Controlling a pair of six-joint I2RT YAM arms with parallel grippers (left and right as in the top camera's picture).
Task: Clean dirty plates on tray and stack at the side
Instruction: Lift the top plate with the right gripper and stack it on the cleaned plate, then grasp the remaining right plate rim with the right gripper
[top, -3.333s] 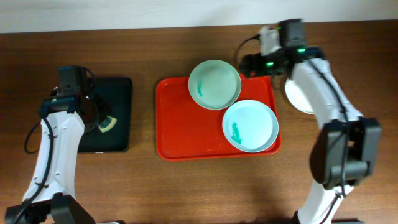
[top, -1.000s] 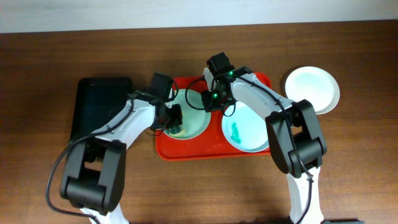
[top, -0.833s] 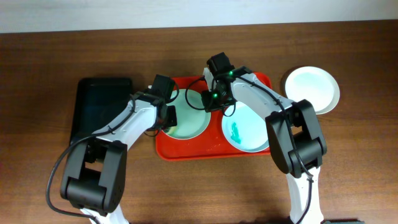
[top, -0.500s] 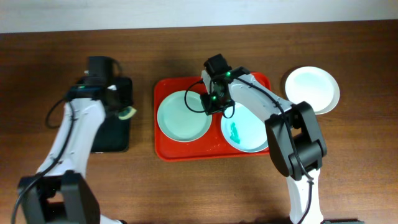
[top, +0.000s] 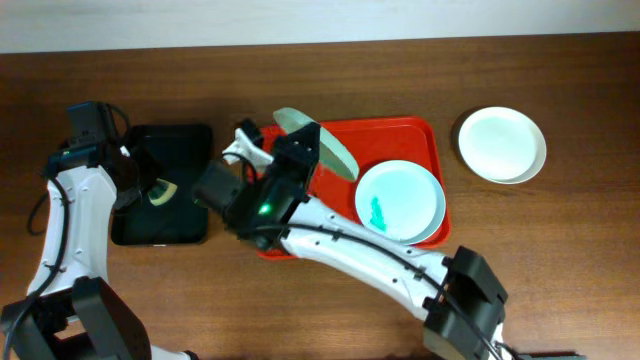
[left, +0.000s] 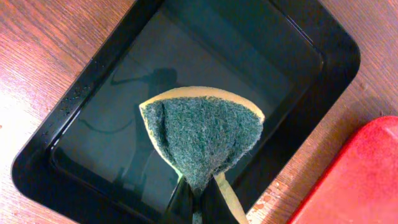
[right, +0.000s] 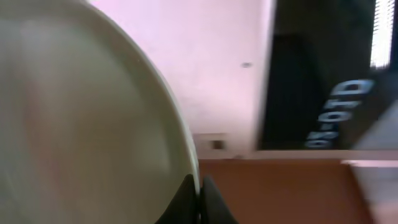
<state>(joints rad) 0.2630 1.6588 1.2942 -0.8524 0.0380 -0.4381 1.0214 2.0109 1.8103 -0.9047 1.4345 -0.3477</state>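
Having left the tray (top: 400, 135), plate (top: 338, 158) pinched in right claw (right: 200, 198); sponge (left: 202, 140) in left claw (left: 198, 205).

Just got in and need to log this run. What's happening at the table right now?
The left end effector pinches a green sponge over the black tray. The right end effector grips one plate by its rim, tilted up above the left end of the red tray. A smeared plate sits on the red tray, not yet cleaned. A clean-looking plate rests on the table to the right.
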